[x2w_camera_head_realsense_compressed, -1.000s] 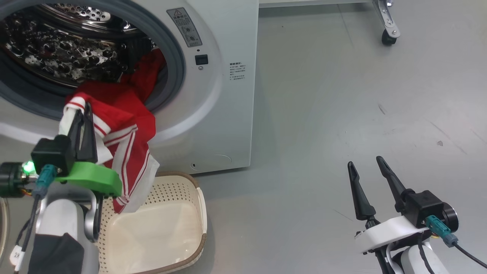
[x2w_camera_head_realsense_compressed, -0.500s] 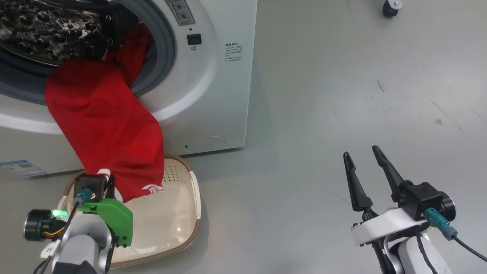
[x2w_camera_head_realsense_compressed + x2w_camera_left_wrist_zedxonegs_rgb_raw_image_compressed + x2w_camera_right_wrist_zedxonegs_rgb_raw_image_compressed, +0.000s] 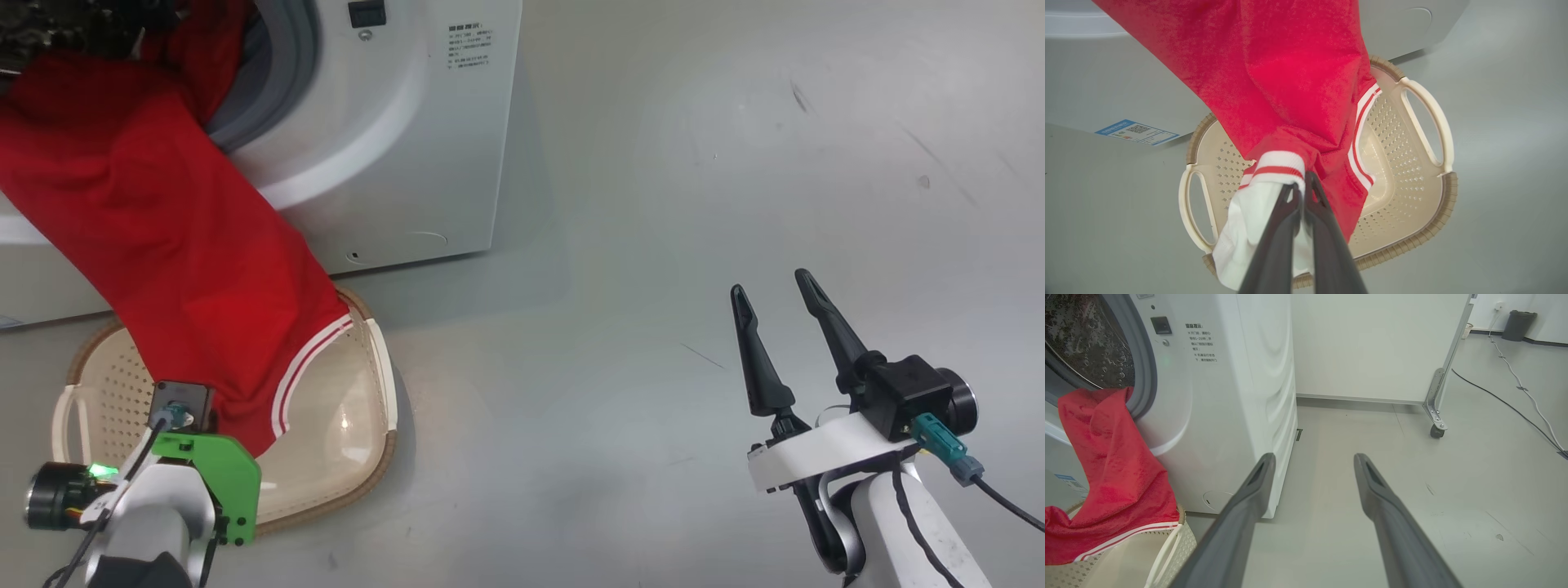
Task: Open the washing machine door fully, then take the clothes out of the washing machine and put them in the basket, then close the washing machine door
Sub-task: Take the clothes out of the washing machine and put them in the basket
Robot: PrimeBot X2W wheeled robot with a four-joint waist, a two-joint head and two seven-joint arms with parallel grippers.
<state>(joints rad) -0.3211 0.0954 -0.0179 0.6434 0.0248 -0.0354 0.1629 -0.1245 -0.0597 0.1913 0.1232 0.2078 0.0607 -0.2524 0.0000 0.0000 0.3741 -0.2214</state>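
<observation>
Now my left gripper (image 3: 1301, 185) is clamped tight on the red garment (image 3: 163, 245) at its white ribbed end, low over the basket (image 3: 385, 384).

The red garment runs as 1 long drape from the mouth of the washing machine (image 3: 424, 163) down into the basket, its upper end lying in the drum (image 3: 1086, 343) and its striped hem hanging near the basket's rim. It looks soft, light and limp, so I judge it will sag and trail rather than keep any shape. The thick ribbed trim should slip less in a pinch than the thin body cloth would. Its tail may drag on the grey seal (image 3: 282, 90). My right gripper (image 3: 770, 282) hangs over the floor (image 3: 653, 204), well apart, its 2 fingers spread and empty.
</observation>
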